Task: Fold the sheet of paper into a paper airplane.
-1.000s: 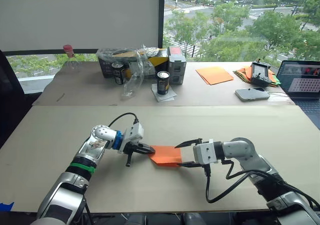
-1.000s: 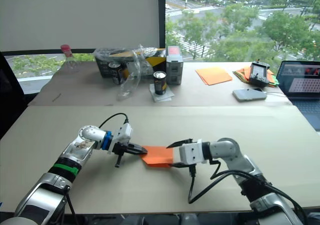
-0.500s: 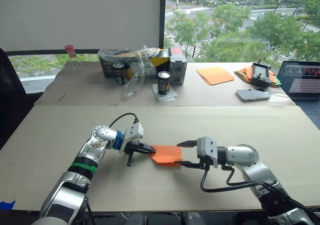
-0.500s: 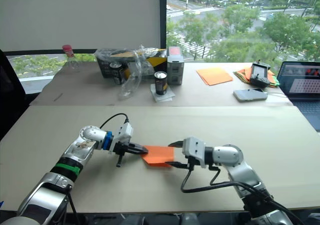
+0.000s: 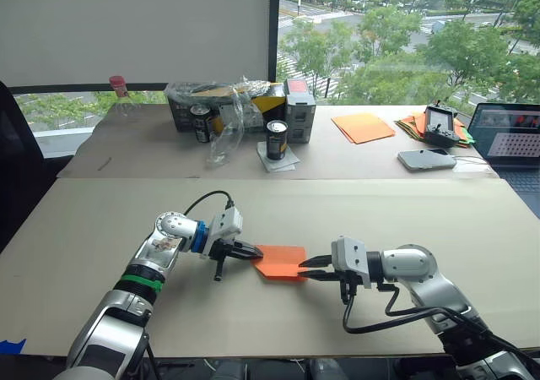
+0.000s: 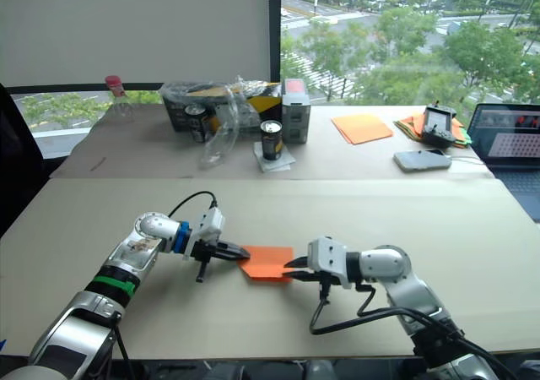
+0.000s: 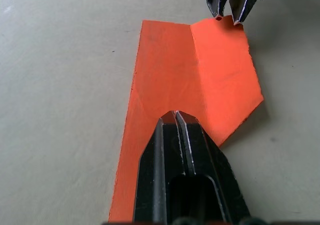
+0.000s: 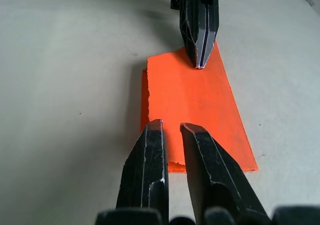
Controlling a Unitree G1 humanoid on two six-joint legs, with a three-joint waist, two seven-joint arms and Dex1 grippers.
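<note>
Right gripper (image 8: 172, 135), fingers nearly together at sheet of paper (image 5: 281, 261) edge mid-tabletop; left gripper (image 7: 175, 117) closed, pinning it. Mid-fold; next I pinch and lift that edge.

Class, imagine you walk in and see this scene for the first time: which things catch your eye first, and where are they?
The bright orange sheet of paper lies flat on the near table, creased and partly folded. The left pincer presses its closed tips on one end, and the right pincer meets the opposite edge with a narrow gap between its fingers. Behind, on the far table, stand drink cans beside a stack of paler orange sheets.
</note>
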